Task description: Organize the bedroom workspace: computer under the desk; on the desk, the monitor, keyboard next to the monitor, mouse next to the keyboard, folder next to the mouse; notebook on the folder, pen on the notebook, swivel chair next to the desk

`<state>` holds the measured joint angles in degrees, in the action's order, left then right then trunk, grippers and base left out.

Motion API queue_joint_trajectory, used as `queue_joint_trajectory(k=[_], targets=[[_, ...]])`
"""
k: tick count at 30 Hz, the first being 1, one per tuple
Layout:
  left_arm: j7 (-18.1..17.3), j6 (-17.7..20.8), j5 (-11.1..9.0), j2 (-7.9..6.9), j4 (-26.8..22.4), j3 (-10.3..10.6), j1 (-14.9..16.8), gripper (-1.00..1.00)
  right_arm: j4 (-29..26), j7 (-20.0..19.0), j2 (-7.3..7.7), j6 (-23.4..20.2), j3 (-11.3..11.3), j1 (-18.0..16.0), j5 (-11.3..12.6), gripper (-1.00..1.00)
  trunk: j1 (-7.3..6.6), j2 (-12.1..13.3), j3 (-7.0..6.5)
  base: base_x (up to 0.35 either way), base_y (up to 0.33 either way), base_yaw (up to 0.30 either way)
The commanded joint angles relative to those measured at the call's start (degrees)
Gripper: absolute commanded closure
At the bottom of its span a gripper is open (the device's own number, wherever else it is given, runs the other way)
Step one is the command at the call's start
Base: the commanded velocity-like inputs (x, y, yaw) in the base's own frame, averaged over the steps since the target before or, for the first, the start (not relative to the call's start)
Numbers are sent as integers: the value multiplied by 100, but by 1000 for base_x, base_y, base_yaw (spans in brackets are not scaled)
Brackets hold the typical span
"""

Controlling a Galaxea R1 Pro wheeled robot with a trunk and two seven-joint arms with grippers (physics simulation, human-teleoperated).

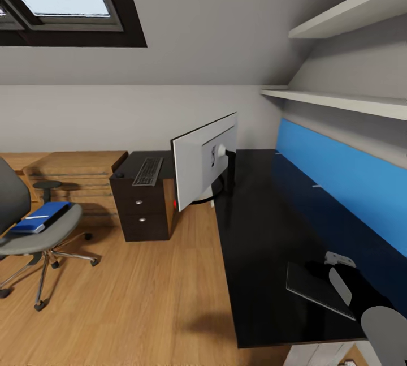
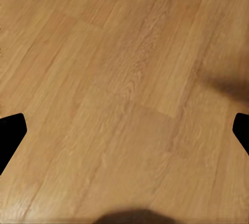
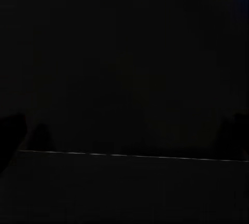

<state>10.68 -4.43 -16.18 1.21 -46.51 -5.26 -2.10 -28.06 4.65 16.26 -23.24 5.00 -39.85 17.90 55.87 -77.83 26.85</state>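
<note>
Right end effector [image 1: 339,267] low over black counter [image 1: 265,230] beside dark flat slab [image 1: 316,289]; grip state cannot tell.

Head view: monitor [image 1: 200,165] on counter's far end, pale back toward camera. Keyboard [image 1: 148,171] on dark drawer cabinet [image 1: 141,207], not on counter. Blue folder [image 1: 40,217] on swivel chair [image 1: 34,230], well apart from counter. Most placing left to do.

Left wrist view: left end effector [image 2: 124,130] spread wide over wood floor [image 2: 129,79], empty.

Right wrist view: near-black surface; nothing legible.

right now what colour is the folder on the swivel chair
Bright blue with a white edge, the folder lying on the swivel chair seat; head view shows it best.
</note>
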Motion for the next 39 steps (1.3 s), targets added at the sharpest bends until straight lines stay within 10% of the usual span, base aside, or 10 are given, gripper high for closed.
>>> queue_joint_trajectory(k=[1,39], targets=[[4,-14,-60,2,-7,-1,-1,-100,231,40,0,-41,1,4,101,-100,0,-3,6,-69,17,0],[11,5,-60,4,22,6,-1,-100,-12,40,0,-42,0,4,82,-100,0,-3,-5,-107,9,0]])
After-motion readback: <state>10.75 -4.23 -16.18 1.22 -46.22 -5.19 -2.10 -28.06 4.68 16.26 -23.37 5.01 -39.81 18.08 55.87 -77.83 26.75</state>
